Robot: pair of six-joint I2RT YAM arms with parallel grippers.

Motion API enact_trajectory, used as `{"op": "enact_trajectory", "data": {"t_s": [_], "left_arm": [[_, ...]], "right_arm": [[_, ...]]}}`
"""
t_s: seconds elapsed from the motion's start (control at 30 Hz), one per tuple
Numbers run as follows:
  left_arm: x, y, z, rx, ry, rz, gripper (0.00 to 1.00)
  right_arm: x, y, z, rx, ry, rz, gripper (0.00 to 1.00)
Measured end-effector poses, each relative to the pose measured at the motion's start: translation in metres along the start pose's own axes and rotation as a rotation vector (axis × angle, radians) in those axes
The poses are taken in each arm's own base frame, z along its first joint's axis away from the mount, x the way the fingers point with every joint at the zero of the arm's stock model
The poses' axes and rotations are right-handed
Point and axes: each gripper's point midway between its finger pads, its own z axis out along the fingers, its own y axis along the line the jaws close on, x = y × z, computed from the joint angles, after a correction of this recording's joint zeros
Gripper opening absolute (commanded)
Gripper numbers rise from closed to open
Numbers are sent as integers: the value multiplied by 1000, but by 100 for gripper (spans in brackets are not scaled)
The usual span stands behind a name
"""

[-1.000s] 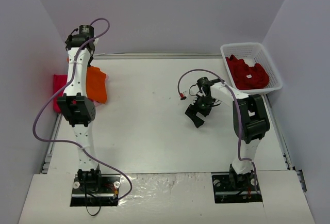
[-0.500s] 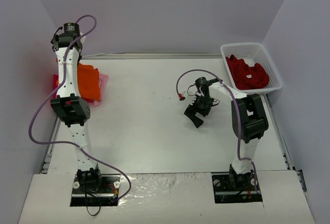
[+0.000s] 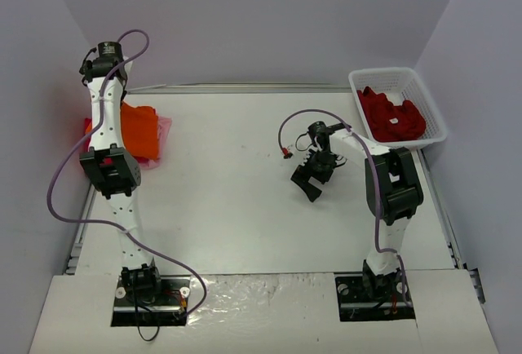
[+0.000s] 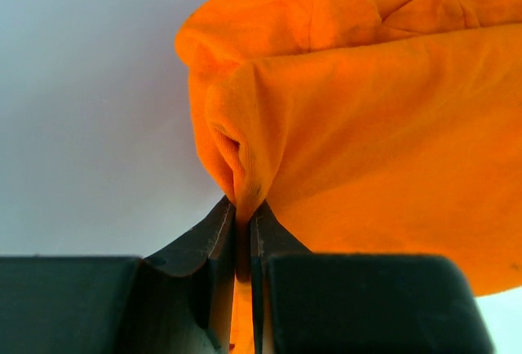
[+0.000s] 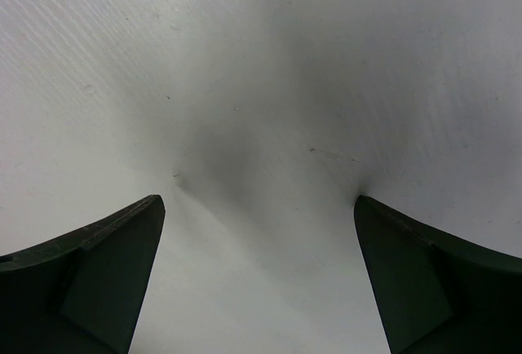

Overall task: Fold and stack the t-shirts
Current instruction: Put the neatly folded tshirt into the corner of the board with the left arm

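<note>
At the upper left of the overhead view, the orange t-shirt (image 3: 140,130) sits folded on pink cloth (image 3: 165,129) at the left edge of the table (image 3: 228,207). The left gripper (image 4: 243,215) is clamped on a fold of it, and the shirt spreads up and rightward in the wrist view. The right gripper (image 3: 310,181) gapes wide above the tabletop mid-frame, well apart. Dark red shirts (image 3: 391,116) fill the basket (image 3: 435,117) at upper right.

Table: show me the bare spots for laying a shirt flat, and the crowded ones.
Bare: the wide middle of the table, between the orange t-shirt and the right end effector, and the far strip up to the basket. Crowded: the left edge around that t-shirt, and the basket's corner.
</note>
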Motion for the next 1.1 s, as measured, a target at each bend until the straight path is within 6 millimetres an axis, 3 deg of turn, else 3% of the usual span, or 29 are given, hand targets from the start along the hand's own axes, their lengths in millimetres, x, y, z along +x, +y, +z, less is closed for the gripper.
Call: {"op": "enact_trajectory", "data": {"t_s": [0.27,0.5,0.53,0.57,0.77,0.97,1.1], "left_arm": [[0,-12,34,3,24,22,2],[4,-10,49,-9,37,15,3],[5,-10,53,-14,41,13,40],[7,-8,55,-17,46,20,59],[15,-1,66,-55,74,23,96],[16,4,61,-70,70,20,96],[12,11,23,-29,11,-10,94]], "right_arm": [[0,-1,0,-2,6,13,100],[1,-1,1,-1,12,17,100],[1,-2,1,0,13,17,100],[1,-2,1,0,15,18,100],[1,-2,1,2,19,19,100],[1,-4,0,9,22,19,100],[1,-5,0,14,20,19,100]]}}
